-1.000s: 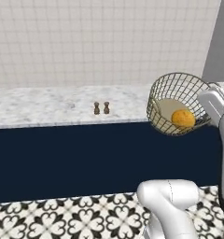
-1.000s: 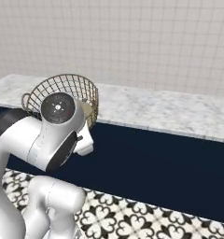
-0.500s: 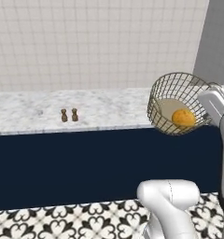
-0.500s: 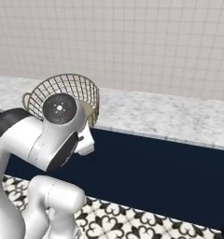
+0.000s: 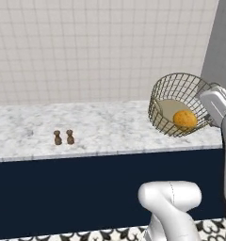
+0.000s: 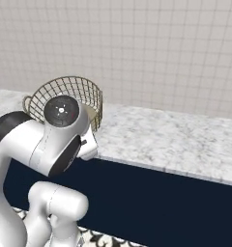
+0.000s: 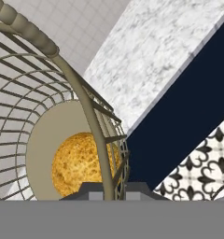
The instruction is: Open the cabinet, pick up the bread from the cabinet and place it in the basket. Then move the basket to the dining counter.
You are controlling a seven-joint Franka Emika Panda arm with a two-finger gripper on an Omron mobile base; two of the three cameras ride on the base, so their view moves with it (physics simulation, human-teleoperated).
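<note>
My gripper (image 7: 108, 189) is shut on the rim of the round wire basket (image 5: 176, 89), holding it tilted in the air above the dining counter's (image 5: 100, 127) right part. The orange-golden bread (image 5: 185, 119) lies inside, against the basket's pale bottom. In the hand view the basket's rim (image 7: 81, 98) curves up from the fingertips and the bread (image 7: 81, 163) sits just behind it. From the right base view the basket (image 6: 69, 91) shows behind my arm's joint, over the marble counter (image 6: 176, 140). The cabinet is out of view.
Two small brown shakers (image 5: 63, 137) stand on the marble top, left of the basket. A tiled wall runs behind the counter, and a grey wall (image 5: 221, 42) closes the right side. Patterned floor tiles (image 7: 198, 163) lie below the navy front.
The whole picture has shifted: the shakers slid left in the left base view, so the base has driven along the counter and closer to it. The basket with the bread stays in my grip.
</note>
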